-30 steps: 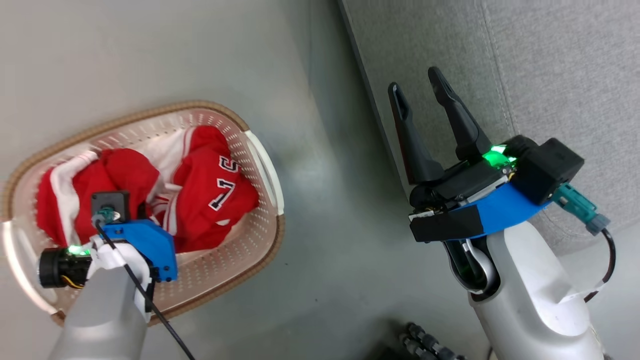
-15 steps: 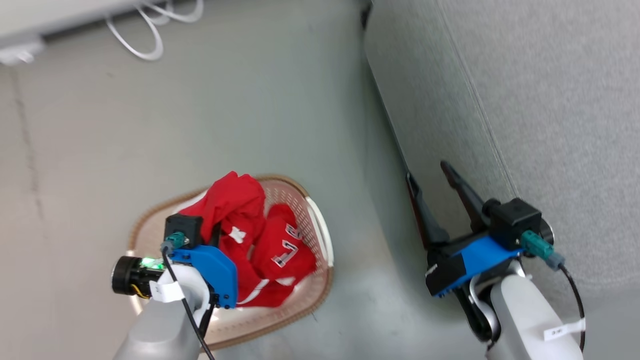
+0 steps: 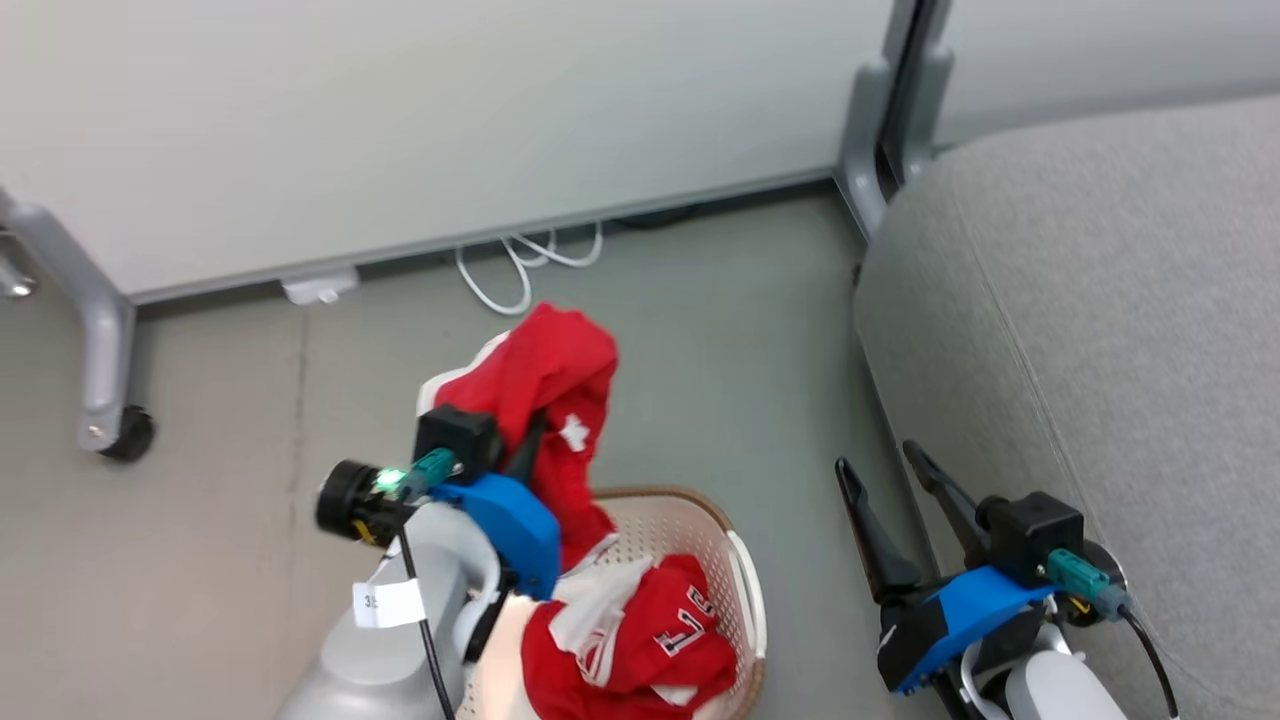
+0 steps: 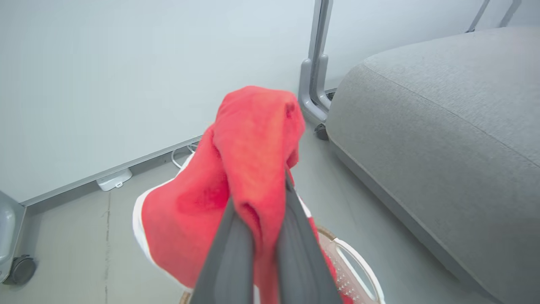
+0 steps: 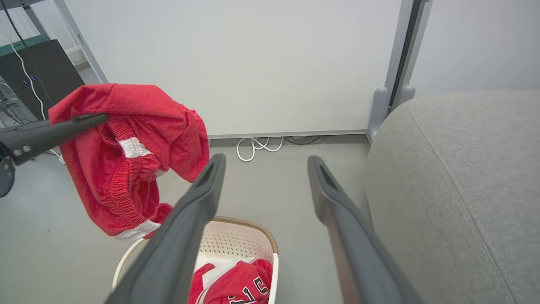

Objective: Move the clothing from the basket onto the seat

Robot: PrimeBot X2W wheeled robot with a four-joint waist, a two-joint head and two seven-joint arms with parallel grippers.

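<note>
Left gripper (image 4: 259, 211) is clamped on a soft red white-striped garment (image 3: 555, 375) held above the cream perforated plastic basket (image 3: 745, 590), right gripper (image 3: 885, 465) splayed empty; carry phase judged, swing rightward over the big grey upholstered seat (image 3: 1100, 300) needed.

Two red garments (image 3: 555, 390) (image 3: 640, 650), one basket (image 3: 748, 592), one seat (image 3: 1100, 300).

1. The hanging garment (image 3: 550, 370), centre of the head view: bright red, with a white edge stripe and a small white mark.
2. The second garment (image 3: 640, 650), lower centre: red, with white parts and black-and-white numerals.
3. The basket (image 3: 690, 520): cream-white, dotted with small holes, brown rim.
4. The seat (image 3: 1100, 300), right side: plain grey fabric.
5. The right gripper (image 3: 878, 457), lower right: dark fingers, blue mount.
6. The floor (image 3: 700, 330): grey-green; the cable (image 3: 520, 275): white.
</note>
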